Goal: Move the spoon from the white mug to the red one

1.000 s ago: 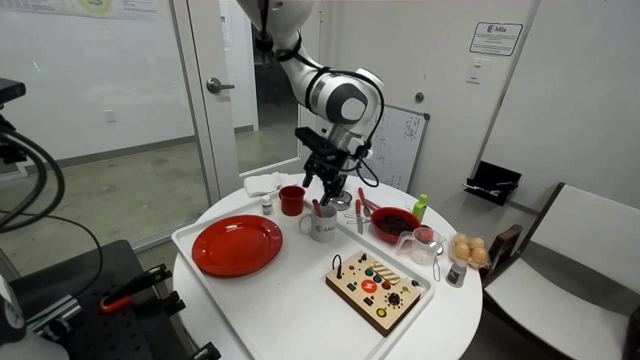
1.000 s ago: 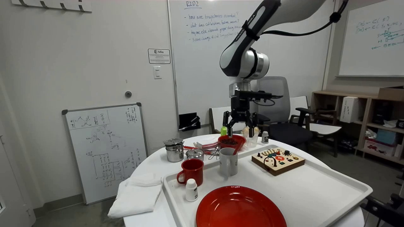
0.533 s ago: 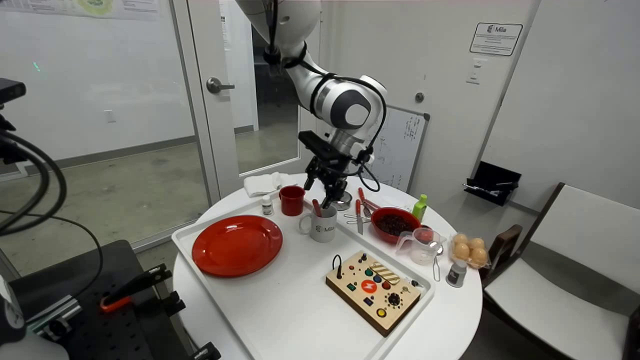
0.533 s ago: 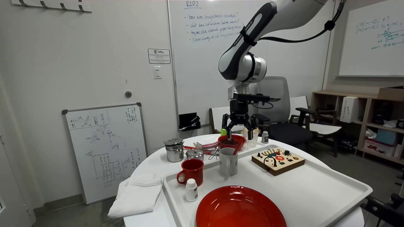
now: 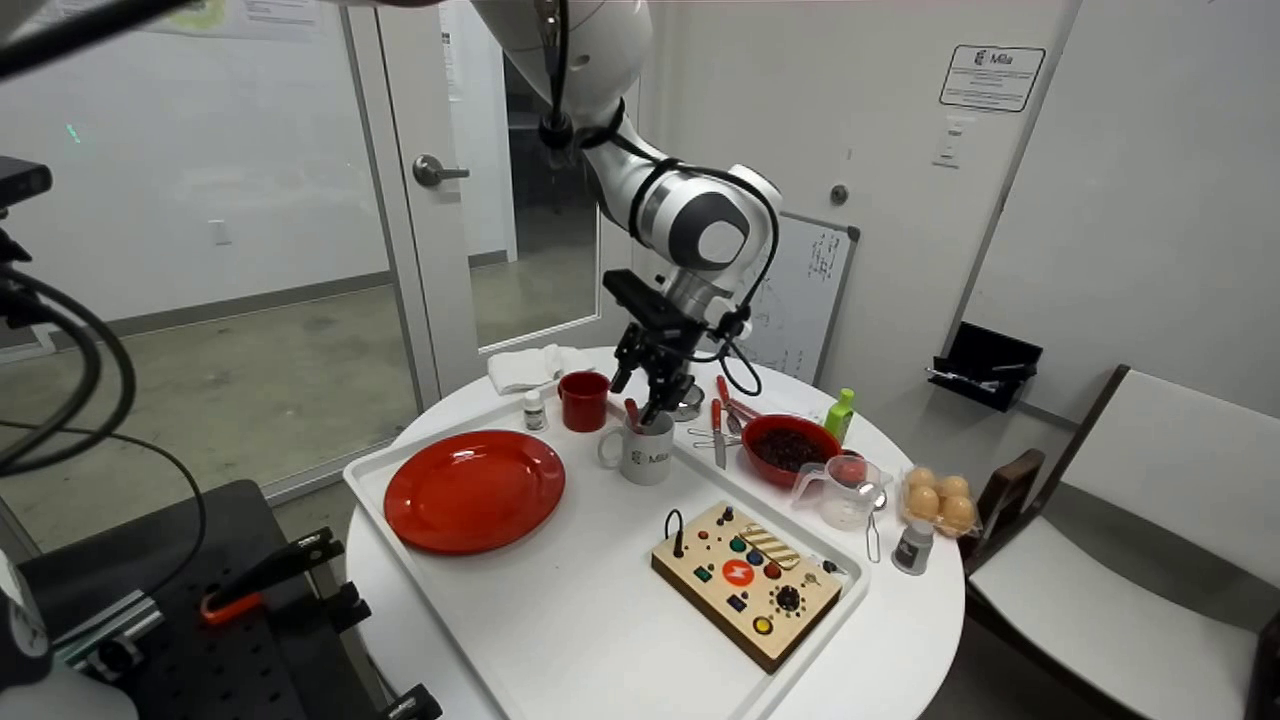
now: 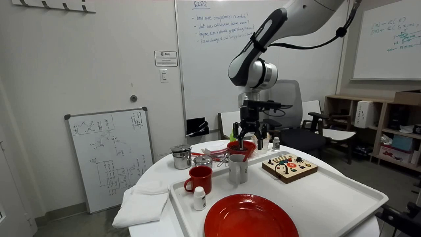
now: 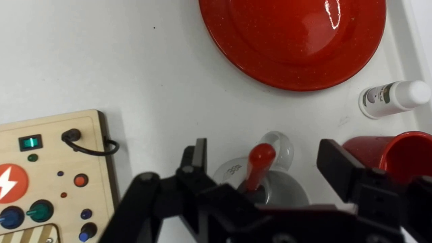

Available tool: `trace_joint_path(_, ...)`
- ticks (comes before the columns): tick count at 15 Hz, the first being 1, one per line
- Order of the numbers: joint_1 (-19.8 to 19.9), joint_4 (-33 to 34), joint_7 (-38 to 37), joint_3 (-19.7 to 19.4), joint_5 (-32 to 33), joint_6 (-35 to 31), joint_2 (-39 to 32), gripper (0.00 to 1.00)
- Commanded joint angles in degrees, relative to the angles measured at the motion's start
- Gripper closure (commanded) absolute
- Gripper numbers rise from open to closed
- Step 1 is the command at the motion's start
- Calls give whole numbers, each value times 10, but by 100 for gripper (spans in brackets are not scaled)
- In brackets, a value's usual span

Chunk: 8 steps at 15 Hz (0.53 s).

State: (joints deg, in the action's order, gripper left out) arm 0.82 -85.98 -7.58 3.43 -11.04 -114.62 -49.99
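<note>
The spoon [image 7: 260,163] leans in the white mug [image 6: 238,171], ungrasped, with the jaws spread wide near it, so the approach looks nearly done while grasp, lift and transfer to the red mug [image 6: 201,179] all seem to remain.

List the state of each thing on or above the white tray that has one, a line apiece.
Black two-fingered gripper, open, nothing held
White cylindrical mug, upright
Red-handled spoon, tilted in the white mug, handle up
Solid-red cylindrical mug, upright
Round red plate, lying face up
Small white bottle, upright, capped
Wooden box with knobs, lying flat, its green rocker switch seemingly lit
</note>
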Motion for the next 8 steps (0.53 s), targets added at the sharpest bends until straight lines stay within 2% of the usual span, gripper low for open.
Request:
trace_joint_path(1, 5, 30, 9, 2, -15, 20, -17, 49)
trace_joint_path(8, 7, 39, 8, 3, -19, 26, -23, 100)
